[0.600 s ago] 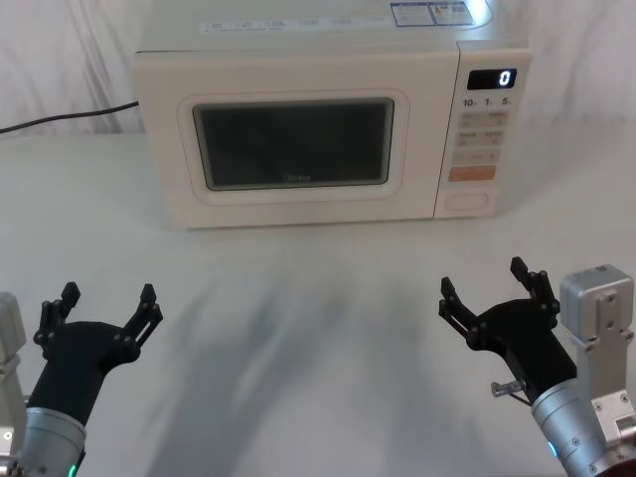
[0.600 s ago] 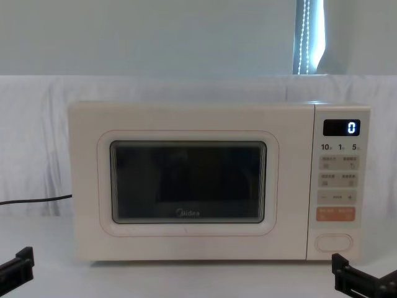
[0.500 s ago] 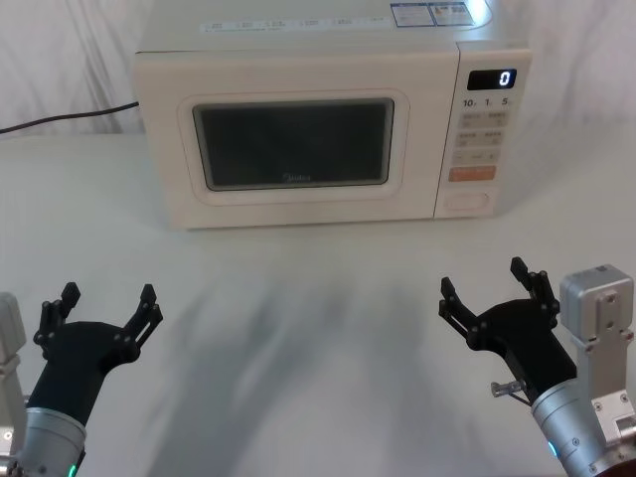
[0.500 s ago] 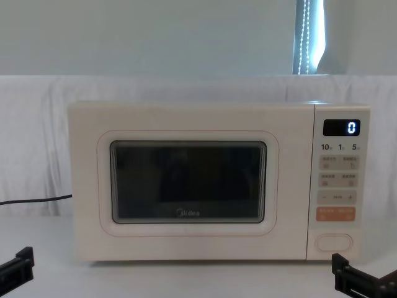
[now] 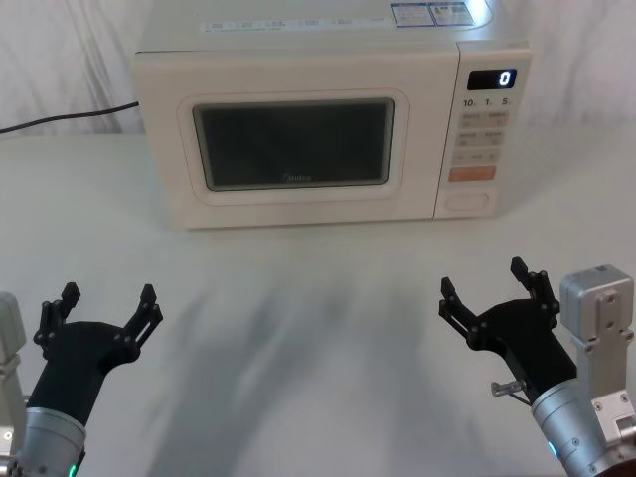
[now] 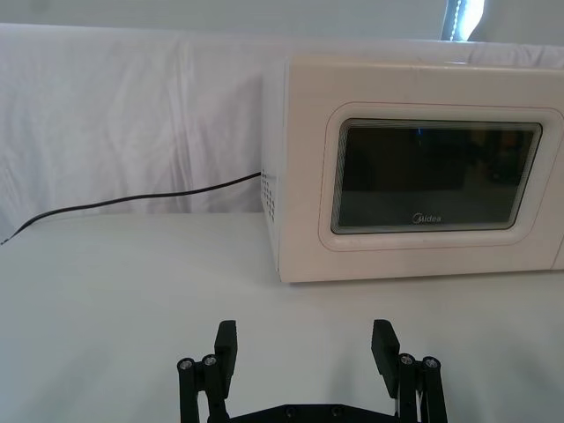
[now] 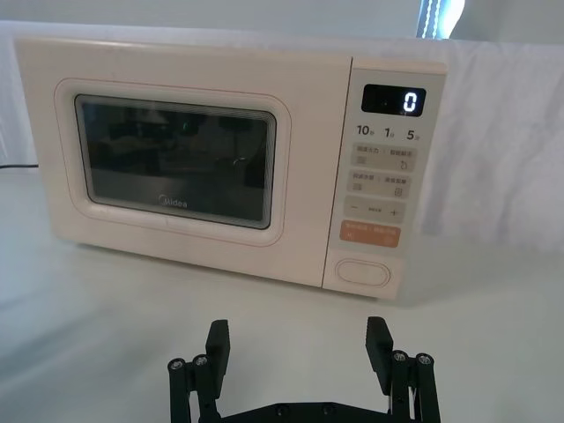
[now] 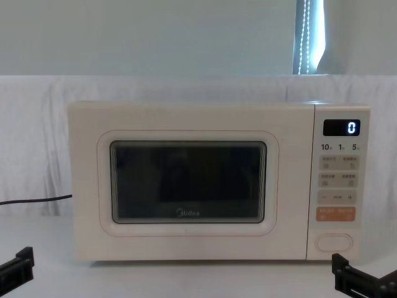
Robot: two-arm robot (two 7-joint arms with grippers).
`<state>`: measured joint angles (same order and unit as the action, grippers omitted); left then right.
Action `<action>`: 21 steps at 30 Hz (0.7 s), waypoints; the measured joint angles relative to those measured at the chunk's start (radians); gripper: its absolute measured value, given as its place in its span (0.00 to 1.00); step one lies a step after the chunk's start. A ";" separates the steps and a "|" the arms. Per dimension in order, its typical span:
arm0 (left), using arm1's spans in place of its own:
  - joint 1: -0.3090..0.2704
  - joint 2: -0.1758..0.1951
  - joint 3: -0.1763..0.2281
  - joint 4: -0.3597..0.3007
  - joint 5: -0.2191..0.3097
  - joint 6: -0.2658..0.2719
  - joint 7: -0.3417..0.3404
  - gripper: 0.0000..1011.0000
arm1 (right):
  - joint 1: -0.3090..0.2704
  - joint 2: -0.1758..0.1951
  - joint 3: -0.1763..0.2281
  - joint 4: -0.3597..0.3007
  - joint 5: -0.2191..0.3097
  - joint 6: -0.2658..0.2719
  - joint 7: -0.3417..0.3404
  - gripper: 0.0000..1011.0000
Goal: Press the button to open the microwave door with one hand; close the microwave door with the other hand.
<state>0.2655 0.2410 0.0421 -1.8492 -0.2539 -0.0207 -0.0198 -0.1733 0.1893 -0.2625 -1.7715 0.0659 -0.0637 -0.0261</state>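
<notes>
Both pincers, L (image 5: 103,298) & R (image 5: 484,278), unmoved; microwave door (image 5: 294,151) shut.

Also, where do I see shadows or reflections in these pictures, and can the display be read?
Head view: soft grey shadows streak the table between the microwave and both open pincers, left pincer, right pincer. Right wrist view: the microwave door window mirrors faint shapes. Chest view: the display glows and reads 0; a bright strip shines behind.
</notes>
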 joint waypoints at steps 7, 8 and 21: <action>0.000 0.000 0.000 0.000 0.000 0.000 0.000 0.99 | 0.000 0.000 0.000 0.000 0.000 0.000 0.000 0.99; 0.000 0.000 0.000 0.000 0.000 0.000 0.000 0.99 | 0.000 0.000 0.000 0.000 0.000 0.000 0.000 0.99; 0.000 0.000 0.000 0.000 0.000 0.000 0.000 0.99 | 0.000 0.000 0.000 0.000 0.000 0.000 0.000 0.99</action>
<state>0.2655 0.2410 0.0421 -1.8492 -0.2539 -0.0207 -0.0199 -0.1732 0.1892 -0.2625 -1.7714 0.0659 -0.0637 -0.0262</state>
